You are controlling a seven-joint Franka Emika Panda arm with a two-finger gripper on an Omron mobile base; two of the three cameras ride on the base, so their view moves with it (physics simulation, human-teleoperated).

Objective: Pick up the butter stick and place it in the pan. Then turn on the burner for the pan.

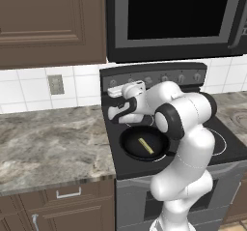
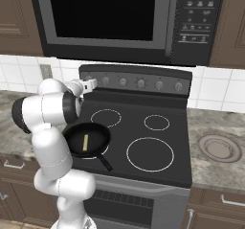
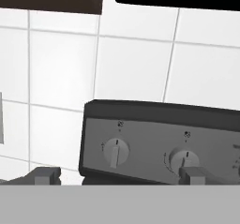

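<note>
1. Butter stick (image 1: 146, 146), a thin pale yellow bar, lies flat inside the round black frying pan (image 1: 129, 143), near its centre.
2. That pan sits on the front-left burner of the black glass-top stove (image 2: 143, 142), its long straight handle pointing toward 5 o'clock in the right base view.
3. White two-finger gripper (image 3: 120, 175) faces the stove's grey control panel (image 3: 154, 138), jaws spread wide and holding nothing; two white knobs (image 3: 116, 152) sit at about 12 o'clock above the fingertips.
</note>
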